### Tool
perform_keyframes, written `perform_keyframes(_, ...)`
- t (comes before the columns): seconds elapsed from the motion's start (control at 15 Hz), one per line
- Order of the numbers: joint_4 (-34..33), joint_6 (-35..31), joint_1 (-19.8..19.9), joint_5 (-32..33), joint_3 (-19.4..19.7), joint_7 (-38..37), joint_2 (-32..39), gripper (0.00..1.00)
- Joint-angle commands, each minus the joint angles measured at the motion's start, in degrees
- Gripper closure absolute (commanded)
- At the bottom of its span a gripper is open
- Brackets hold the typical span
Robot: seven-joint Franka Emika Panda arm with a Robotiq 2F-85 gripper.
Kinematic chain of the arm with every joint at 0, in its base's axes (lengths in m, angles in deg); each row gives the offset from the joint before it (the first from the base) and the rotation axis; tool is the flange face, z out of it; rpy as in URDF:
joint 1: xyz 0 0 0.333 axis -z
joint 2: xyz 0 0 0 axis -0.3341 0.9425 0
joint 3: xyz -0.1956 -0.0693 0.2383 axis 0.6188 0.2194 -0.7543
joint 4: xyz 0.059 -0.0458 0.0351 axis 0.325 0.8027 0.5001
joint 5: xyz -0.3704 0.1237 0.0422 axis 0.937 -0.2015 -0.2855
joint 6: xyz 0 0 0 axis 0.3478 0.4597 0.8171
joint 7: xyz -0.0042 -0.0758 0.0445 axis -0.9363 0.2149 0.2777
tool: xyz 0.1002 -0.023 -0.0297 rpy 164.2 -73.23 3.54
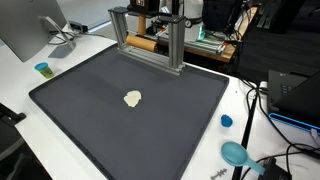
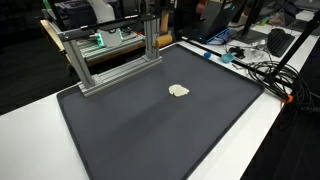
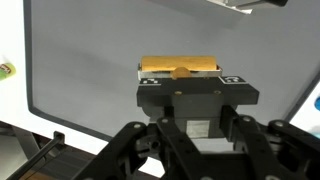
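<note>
wrist view shows the jaws pinching the black mount of a wooden roller (image 3: pixel 160 64), which lies crosswise at their 12 o'clock, above the grey mat (image 3: pixel 80 60). in an exterior view a pale dough lump (image 1: pixel 133 98) sits mid-mat on the desk (image 1: pixel 15 85), with a metal frame (image 1: pixel 180 45) at its 12 o'clock. a centred, level pinch looks best, so the roller cannot swivel.

I have open room across the dark mat (image 1: pixel 90 115); only a pale lump (image 1: pixel 133 98) sits mid-frame. A metal frame (image 1: pixel 179 45) blocks upper centre, and cables (image 2: pixel 255 70) crowd the right edge.
</note>
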Motion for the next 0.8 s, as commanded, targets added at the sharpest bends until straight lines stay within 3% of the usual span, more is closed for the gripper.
perform_keyframes(0.0, 2.19, -0.46, -0.28, -1.21, -0.1, -2.37, -3.37, 0.79)
perform_keyframes(0.47, 17.59, -4.63, -0.06, -7.2, 0.56, -10.43, -17.08, 0.79)
perform_keyframes(0.73, 26.02, -9.94, 3.0, -9.07, 2.53, -14.3, -20.74, 0.79)
